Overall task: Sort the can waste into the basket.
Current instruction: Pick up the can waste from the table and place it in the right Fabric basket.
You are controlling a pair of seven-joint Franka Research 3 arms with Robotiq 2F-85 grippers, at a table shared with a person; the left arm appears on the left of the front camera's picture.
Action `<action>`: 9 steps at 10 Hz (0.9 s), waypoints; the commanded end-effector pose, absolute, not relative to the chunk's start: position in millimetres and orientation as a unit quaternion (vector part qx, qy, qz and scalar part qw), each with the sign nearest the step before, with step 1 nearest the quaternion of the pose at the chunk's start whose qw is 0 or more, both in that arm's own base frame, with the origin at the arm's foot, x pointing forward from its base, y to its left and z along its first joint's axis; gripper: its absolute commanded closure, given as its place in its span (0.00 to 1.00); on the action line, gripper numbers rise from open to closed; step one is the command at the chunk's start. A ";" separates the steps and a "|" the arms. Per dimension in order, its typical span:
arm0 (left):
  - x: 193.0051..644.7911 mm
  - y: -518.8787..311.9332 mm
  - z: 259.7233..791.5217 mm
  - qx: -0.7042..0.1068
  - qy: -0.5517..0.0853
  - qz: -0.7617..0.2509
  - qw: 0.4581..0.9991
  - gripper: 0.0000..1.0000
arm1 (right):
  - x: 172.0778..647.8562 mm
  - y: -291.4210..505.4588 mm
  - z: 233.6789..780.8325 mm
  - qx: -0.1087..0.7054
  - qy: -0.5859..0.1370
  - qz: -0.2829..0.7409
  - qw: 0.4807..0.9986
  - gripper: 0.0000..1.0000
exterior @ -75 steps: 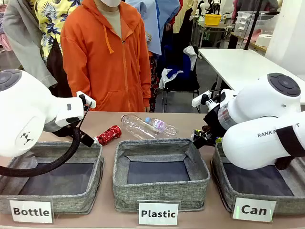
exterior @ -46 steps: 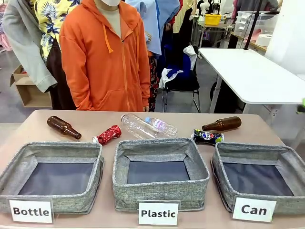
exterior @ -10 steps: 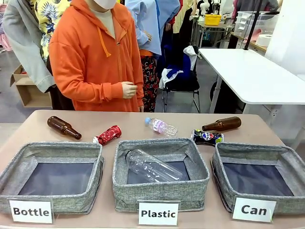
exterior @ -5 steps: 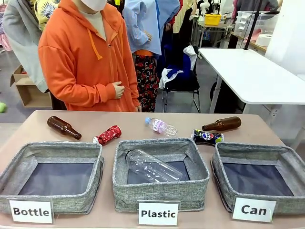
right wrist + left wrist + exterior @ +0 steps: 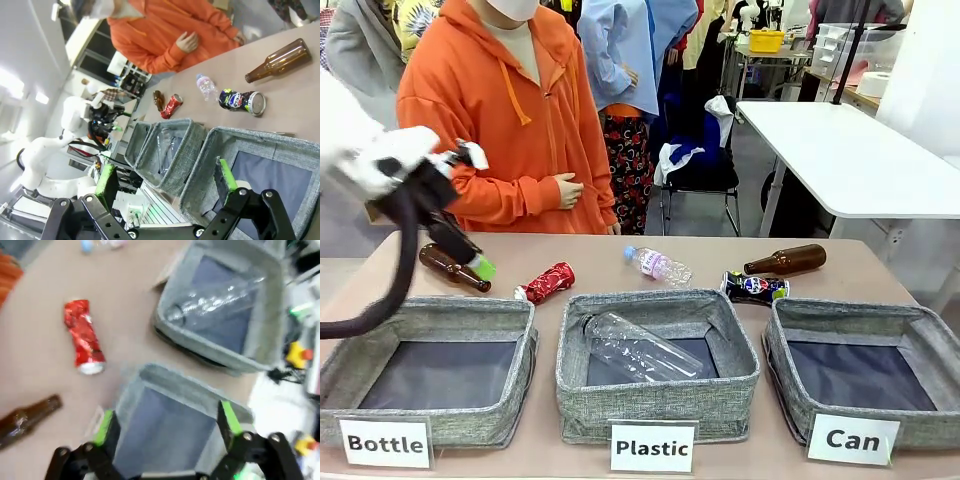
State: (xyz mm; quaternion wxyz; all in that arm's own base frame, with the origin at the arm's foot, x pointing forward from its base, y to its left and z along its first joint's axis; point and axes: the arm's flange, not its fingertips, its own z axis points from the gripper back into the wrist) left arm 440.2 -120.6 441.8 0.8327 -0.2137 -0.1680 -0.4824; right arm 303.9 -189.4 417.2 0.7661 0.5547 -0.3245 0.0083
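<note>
Tan tabletop (image 5: 590, 250) carries three soft-sided grey woven bins along the lower frame: the Bottle basket (image 5: 430, 312), the Plastic basket (image 5: 650, 303) with a clear plastic bottle (image 5: 640, 348) lying slantwise inside, and the Can basket (image 5: 850, 310) at lower right, its dark base bare. The crumpled shiny red can (image 5: 548, 282) lies left of centre, just behind the gap between the first two bins. The dented black can (image 5: 754, 287) lies behind the Can basket's far left corner, beside a brown glass bottle (image 5: 786, 261). A small plastic bottle (image 5: 657, 265) lies between the cans. The left gripper (image 5: 166, 421), fingers spread wide and holding nothing, hangs at left in front of another brown bottle (image 5: 453, 267). The right gripper (image 5: 165, 177) is likewise spread and unloaded. A person in an orange hoodie (image 5: 510, 110) stands behind.
</note>
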 end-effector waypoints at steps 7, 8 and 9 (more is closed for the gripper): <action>450.8 -100.8 446.7 -0.250 -0.211 -0.533 0.780 0.00 | 306.3 -190.3 417.7 0.557 -0.341 0.016 0.757 0.00; 436.6 -55.6 465.8 -0.306 -0.266 -0.504 0.763 0.00 | 306.3 -190.3 417.7 0.557 -0.341 0.016 0.757 0.00; 415.9 -15.2 483.0 -0.329 -0.265 -0.498 0.758 0.00 | 306.3 -190.3 417.7 0.557 -0.341 0.016 0.757 0.00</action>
